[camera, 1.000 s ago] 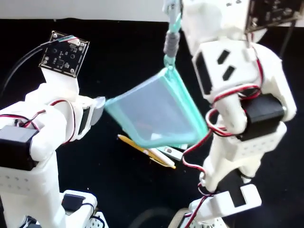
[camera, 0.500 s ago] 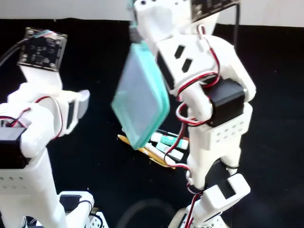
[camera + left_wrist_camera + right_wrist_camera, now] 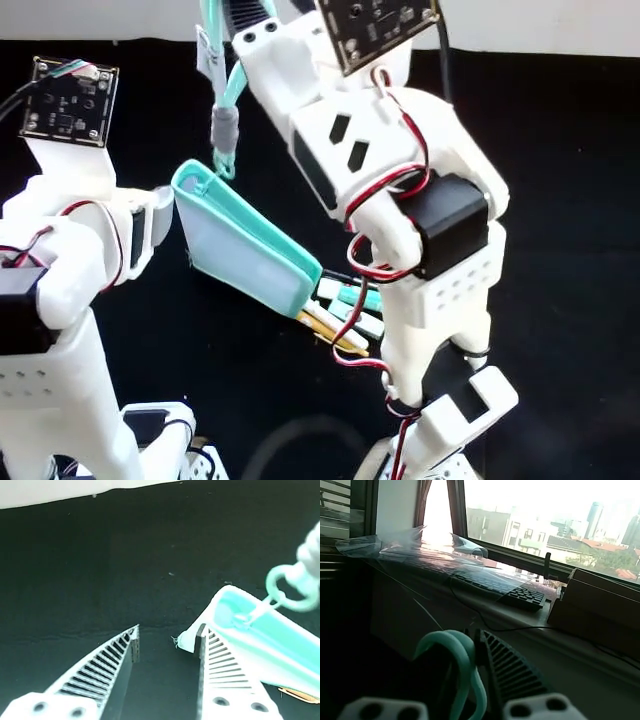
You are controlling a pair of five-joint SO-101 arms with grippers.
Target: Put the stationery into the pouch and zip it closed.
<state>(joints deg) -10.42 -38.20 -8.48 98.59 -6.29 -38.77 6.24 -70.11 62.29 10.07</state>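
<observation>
The left tool (image 3: 169, 629) hangs above the black counter (image 3: 560, 200) with its two ribbed fingers (image 3: 117, 662) spread wide and nothing between them. The upper corner of the pouch (image 3: 250, 255) sits just beside one of those fingers; whether they touch I cannot tell. In the left wrist view a pale teal ring (image 3: 269, 584) hangs over that same corner, linked to the pouch's zip edge.

The pouch is teal with a pale translucent face. It is off the counter and tilted, its high corner toward the left arm and its low end down over the pens (image 3: 345, 305). The pens lie on the counter in a small bunch, partly under that low end. A yellow one (image 3: 335, 335) lies at the near edge of the bunch, with white and green ones past it, close to the right arm's body.

From the high corner a strap (image 3: 224, 130) runs straight up, teal with a grey collar partway along. The right tool (image 3: 470, 642) is high above the counter, clamped narrow on the strap's teal loop, so the pouch dangles from it.

Beyond the right tool, in its wrist view, a dark keyboard (image 3: 505, 587) lies on a ledge with a brown box (image 3: 600, 605) beside it. Behind them is a window (image 3: 545, 520) with buildings outside.
</observation>
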